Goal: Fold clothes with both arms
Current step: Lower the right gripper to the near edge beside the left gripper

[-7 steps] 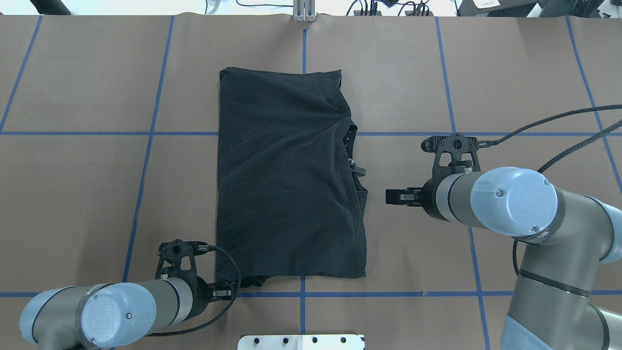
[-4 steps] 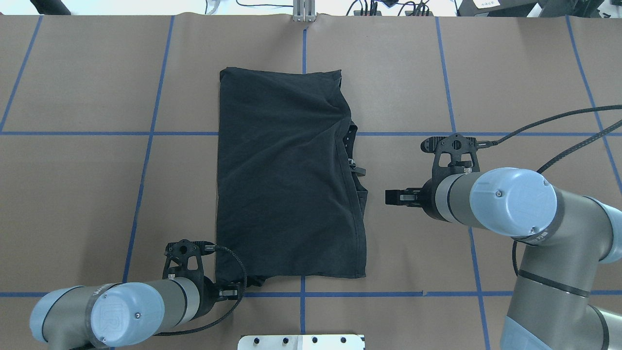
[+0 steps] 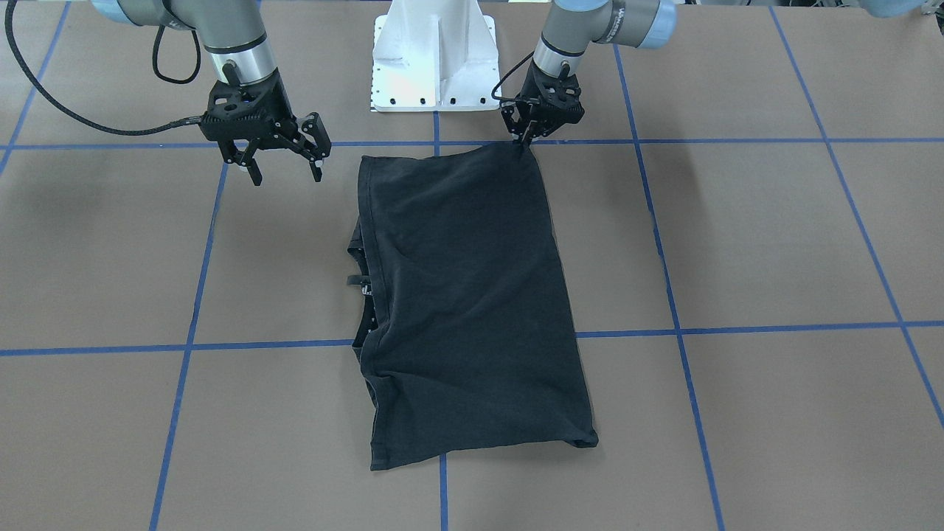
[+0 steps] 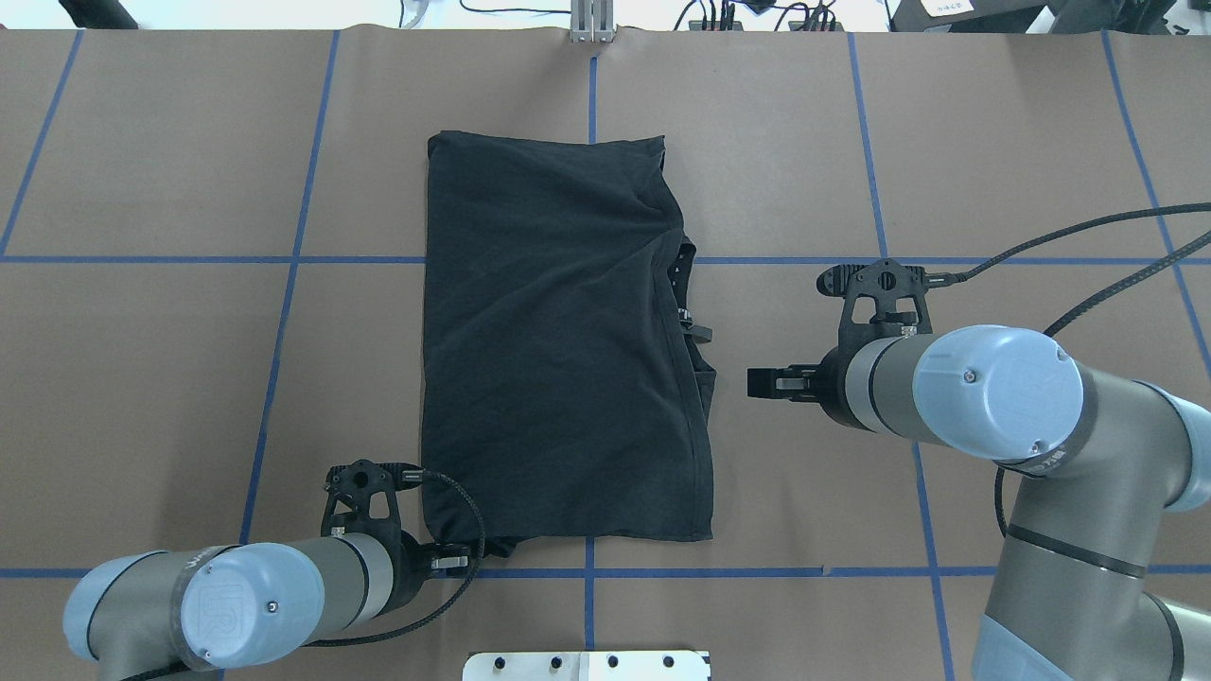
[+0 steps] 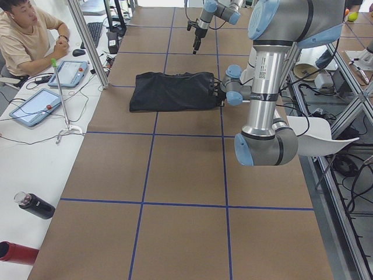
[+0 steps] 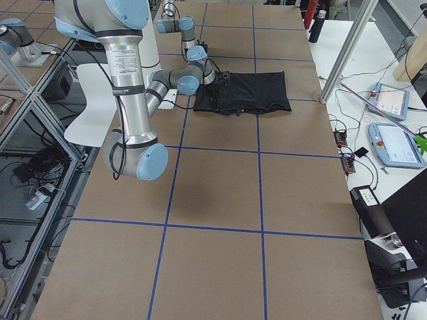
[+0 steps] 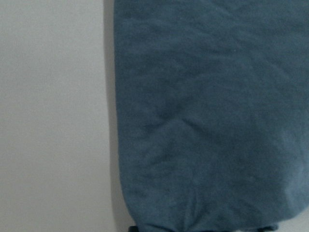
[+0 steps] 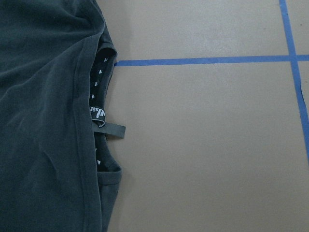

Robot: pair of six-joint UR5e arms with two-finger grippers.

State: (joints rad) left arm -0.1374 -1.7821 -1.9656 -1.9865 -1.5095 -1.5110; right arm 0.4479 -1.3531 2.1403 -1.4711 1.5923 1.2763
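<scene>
The black T-shirt (image 4: 558, 350) lies folded into a long rectangle in the middle of the table (image 3: 737, 236), its collar and label (image 8: 104, 128) peeking out along the edge toward my right arm. My left gripper (image 3: 526, 140) is shut on the shirt's near corner on my left side, and the cloth rises to a small peak at the fingers. In the left wrist view the fabric (image 7: 212, 121) bunches at the bottom edge. My right gripper (image 3: 287, 177) hangs open well above the table, a short gap from the collar edge, holding nothing. In the overhead view it (image 4: 762, 382) points at the shirt.
Blue tape lines (image 4: 284, 331) grid the brown table. The white pedestal base (image 3: 434, 59) stands just behind the shirt's near edge. In the exterior left view a person (image 5: 26, 35) sits at a side bench with tablets (image 5: 35, 108) and bottles (image 5: 35, 205).
My left gripper has slid a little to the right along the shirt's near edge, at its corner. The right gripper has barely shifted toward the shirt.
</scene>
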